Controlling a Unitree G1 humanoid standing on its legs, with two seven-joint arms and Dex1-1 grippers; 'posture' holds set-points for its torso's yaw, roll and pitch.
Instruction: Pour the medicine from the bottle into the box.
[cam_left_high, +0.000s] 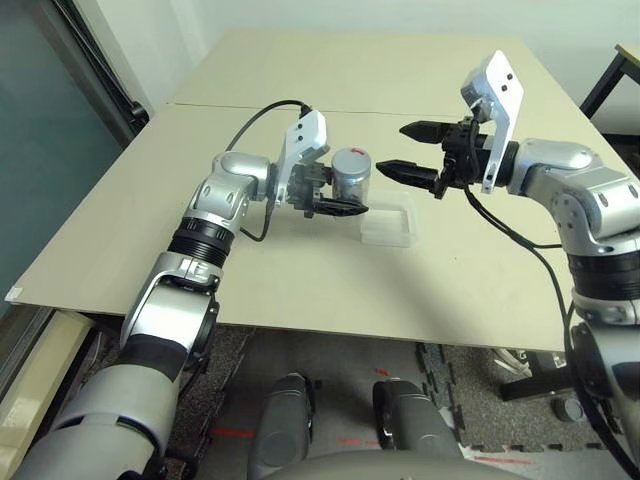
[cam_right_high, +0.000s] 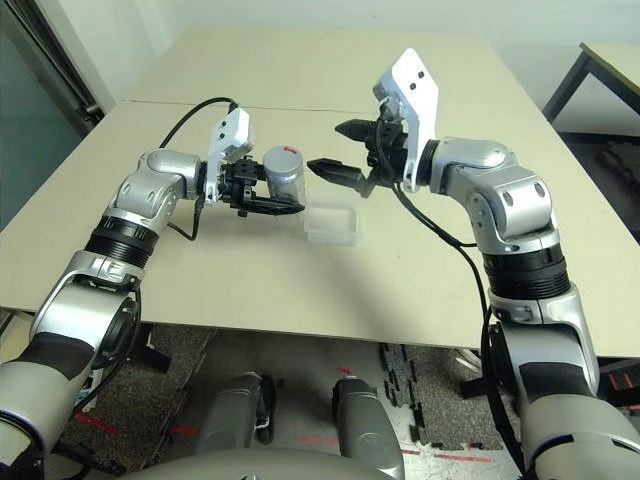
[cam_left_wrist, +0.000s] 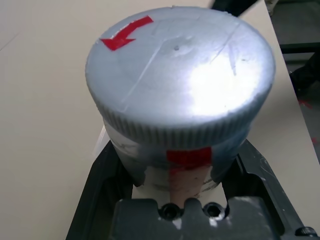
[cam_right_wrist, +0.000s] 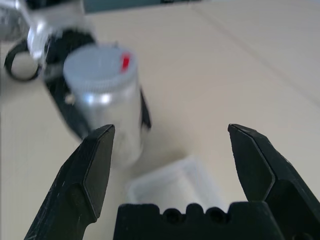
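A: status on my left gripper (cam_left_high: 335, 208)?

B: fingers pinched on the bottle (cam_left_high: 351, 176); grip sits low on the body, cap (cam_left_wrist: 180, 70) still on; bottle upright, held well above the table (cam_left_high: 300, 270), centre of the frame in the head view.

A: red marks?

B: red arrow on the cap top; red band below the cap, seen from my left wrist.

A: box (cam_left_high: 390, 220)?

B: flat on the table, just right of the bottle and slightly lower in the frame; clear plastic, nothing inside.

A: right gripper (cam_left_high: 414, 152)?

B: fingers spread wide, holding nothing; hangs in the air right of the bottle, above the box's far edge, tips pointing at the bottle; apart from it.
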